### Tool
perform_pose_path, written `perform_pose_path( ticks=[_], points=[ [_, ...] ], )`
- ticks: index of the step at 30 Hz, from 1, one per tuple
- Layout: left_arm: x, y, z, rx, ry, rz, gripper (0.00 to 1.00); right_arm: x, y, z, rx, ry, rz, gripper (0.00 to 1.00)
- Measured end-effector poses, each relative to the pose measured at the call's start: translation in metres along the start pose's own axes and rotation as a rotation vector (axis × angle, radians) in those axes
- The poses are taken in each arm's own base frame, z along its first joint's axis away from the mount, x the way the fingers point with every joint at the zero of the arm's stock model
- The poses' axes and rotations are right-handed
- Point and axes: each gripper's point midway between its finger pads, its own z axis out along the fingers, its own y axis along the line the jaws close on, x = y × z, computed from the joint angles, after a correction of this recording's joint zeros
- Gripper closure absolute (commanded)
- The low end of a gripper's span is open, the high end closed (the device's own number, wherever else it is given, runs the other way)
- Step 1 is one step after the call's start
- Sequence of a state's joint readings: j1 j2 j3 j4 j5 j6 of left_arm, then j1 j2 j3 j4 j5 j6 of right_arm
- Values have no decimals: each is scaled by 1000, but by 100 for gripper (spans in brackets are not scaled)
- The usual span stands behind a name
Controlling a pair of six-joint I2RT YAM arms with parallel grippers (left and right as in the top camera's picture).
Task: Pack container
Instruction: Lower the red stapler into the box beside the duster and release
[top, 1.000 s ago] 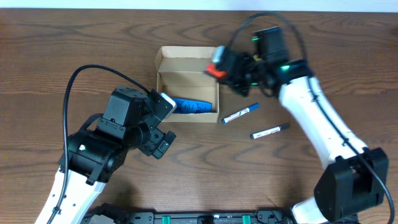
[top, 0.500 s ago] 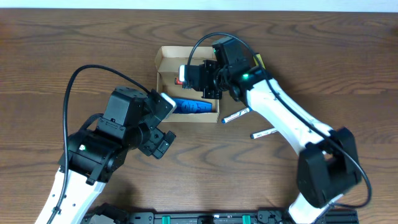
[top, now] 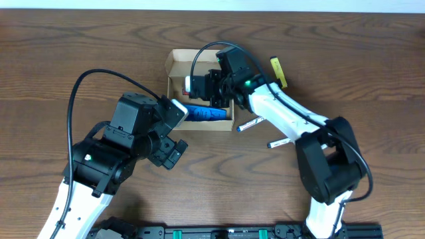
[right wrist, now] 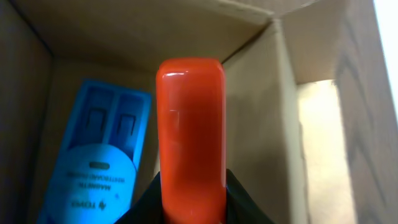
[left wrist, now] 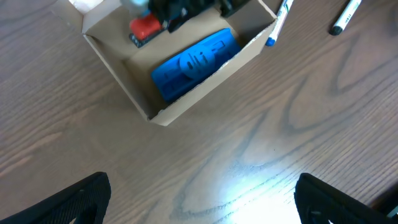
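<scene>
The container (top: 199,126), a small tan cardboard box w/ its flap (top: 189,58) folded open on the far side, sits on the table (top: 80,53) near the middle of the far edge, a bit left of centre. A blue packet (left wrist: 194,62) lies flat along the box's near wall. The right gripper (top: 201,85) reaches in from the right and hangs over the box's far half, fingers narrow and pinching a red item (right wrist: 189,137) from both sides; the item is above the box floor, beside the blue packet, contact w/ the floor can't be told. The left gripper (left wrist: 202,186) is just off the box's near-left corner, fingers (left wrist: 81,199) spread wide, nothing between them. Two markers (top: 250,123) lie on the table right of the box, towards the near side, and a yellow item (top: 278,72) further back
</scene>
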State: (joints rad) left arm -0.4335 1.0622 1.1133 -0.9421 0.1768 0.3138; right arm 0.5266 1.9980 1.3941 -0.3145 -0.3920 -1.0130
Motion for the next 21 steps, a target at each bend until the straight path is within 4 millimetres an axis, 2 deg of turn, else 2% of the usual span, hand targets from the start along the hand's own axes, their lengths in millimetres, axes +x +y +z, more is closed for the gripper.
perform_pose_path(
  ticks=[5,11,21],
  points=[
    [0,0,0,0,0,0,5,-2,5,6,-12,-1,-6,99],
    [0,0,0,0,0,0,5,-7,-5,10,28,-29,12,99],
    [0,0,0,0,0,0,5,2,1,23,9,-16,71,95]
  ],
)
